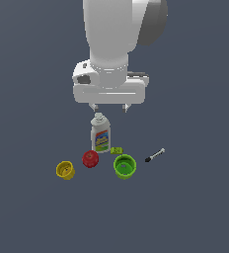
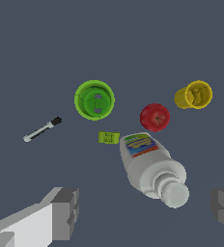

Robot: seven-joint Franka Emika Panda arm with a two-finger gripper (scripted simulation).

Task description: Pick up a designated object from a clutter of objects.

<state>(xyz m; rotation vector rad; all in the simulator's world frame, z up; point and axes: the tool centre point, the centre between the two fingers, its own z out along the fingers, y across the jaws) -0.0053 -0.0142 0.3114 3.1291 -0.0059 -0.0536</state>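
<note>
Claw (image 1: 109, 107) hangs released and empty above the bottle (image 1: 100, 134). The green cup (image 1: 125, 166) sits upright at the bottle's five o'clock in the exterior view, beside the tiny block (image 1: 117, 150). Likely light, stiff, slick; pinch its thick rim. The wrist view shows the cup's dark inside (image 2: 94, 100) and the spread fingers (image 2: 65, 212).
</note>
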